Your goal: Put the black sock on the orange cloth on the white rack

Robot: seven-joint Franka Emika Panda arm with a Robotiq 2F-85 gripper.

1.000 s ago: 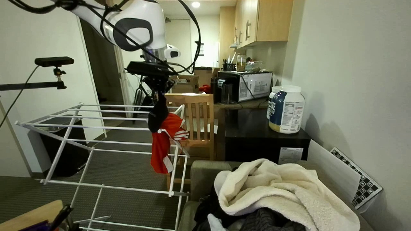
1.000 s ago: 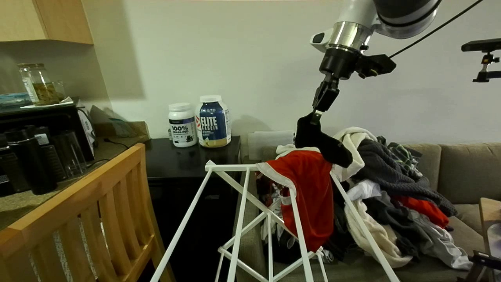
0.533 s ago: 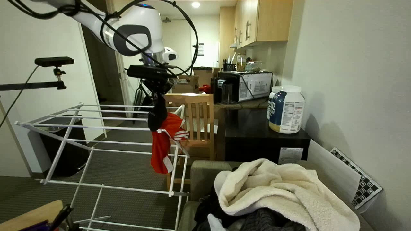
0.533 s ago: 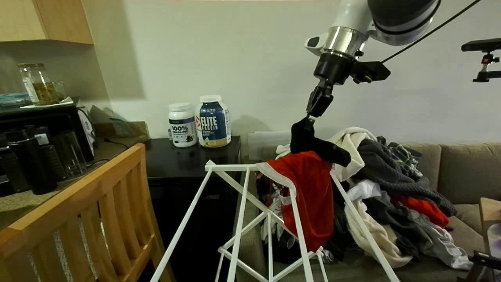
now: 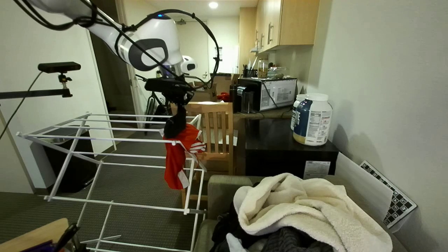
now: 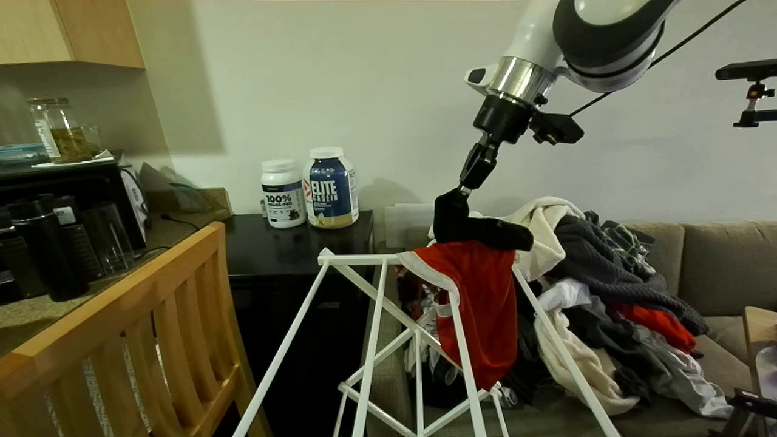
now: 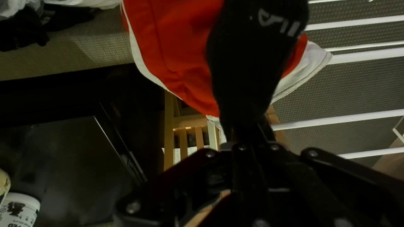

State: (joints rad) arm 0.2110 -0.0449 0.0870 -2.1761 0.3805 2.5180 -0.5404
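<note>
The black sock [image 6: 479, 232] hangs from my gripper [image 6: 465, 190], whose fingers are shut on its upper end. Its foot part stretches almost level along the top of the orange cloth [image 6: 479, 309] and seems to touch it. That cloth is draped over a corner of the white rack [image 5: 105, 138]. From the wrist, the sock [image 7: 252, 60] covers part of the red-orange fabric [image 7: 183, 47], and the fingertips are largely lost in its dark material. Seen in an exterior view, the sock [image 5: 175, 125] droops in front of the cloth [image 5: 175, 164].
A wooden chair [image 6: 139, 340] stands close beside the rack. Behind are a black cabinet [image 6: 297, 243] with two tubs and a sofa [image 6: 728, 267] heaped with laundry, including a cream towel [image 5: 301, 206]. A camera on a bar [image 5: 59, 67] sits near the rack.
My gripper has come down and shifted sideways, toward the chair side, with the sock in it. The sock's foot part has swung from slanting to nearly level over the cloth, which stays put.
</note>
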